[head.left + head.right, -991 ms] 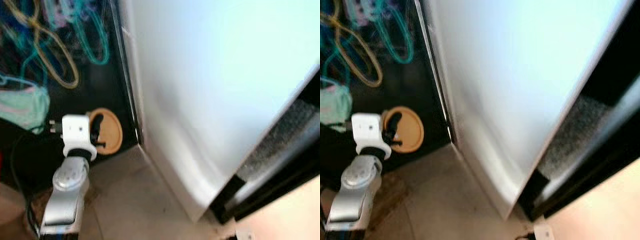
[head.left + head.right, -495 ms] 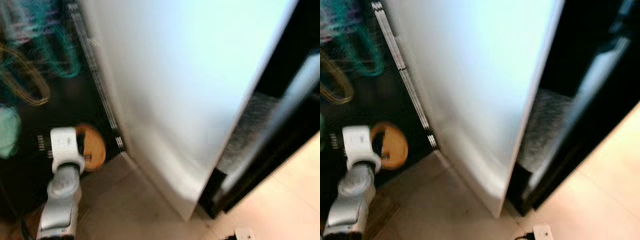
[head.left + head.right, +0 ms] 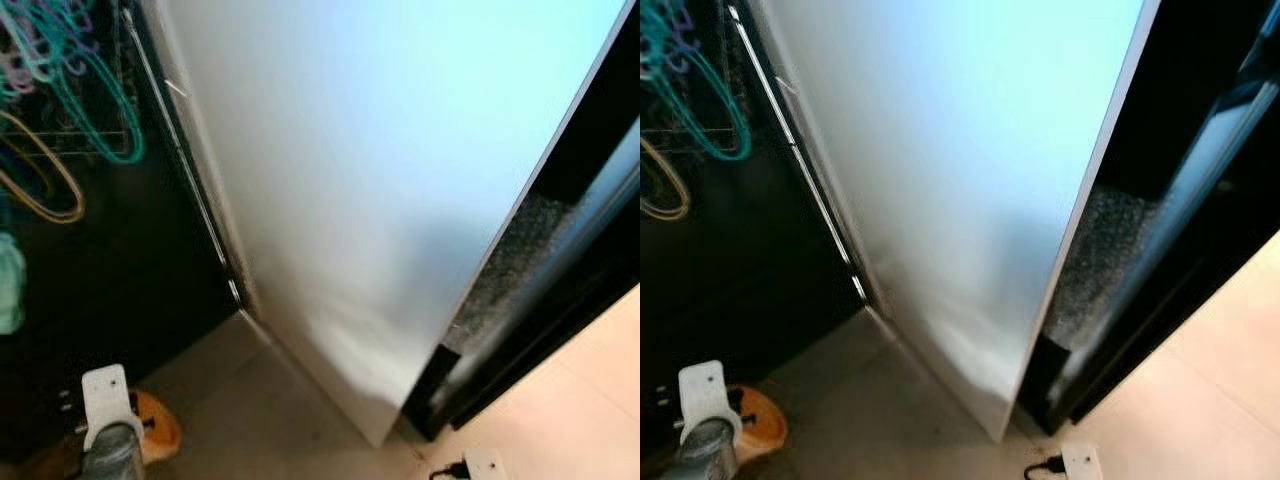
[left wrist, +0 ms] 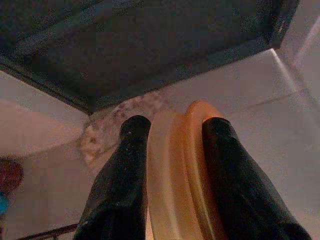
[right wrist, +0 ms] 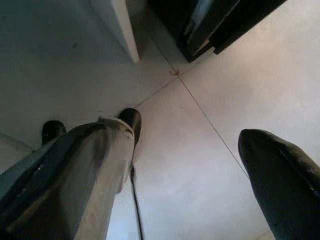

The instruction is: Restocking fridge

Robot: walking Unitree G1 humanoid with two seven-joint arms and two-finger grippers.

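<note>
While left jaws clamp an orange lid, right jaws gape — white door ajar over pale tiles.

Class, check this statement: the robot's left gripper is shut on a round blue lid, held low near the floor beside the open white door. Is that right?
Not quite. The lid is orange, not blue, as the left wrist view shows. The rest holds: the left gripper is shut on it, one black finger on each side, low near the floor beside the open white door.
</note>
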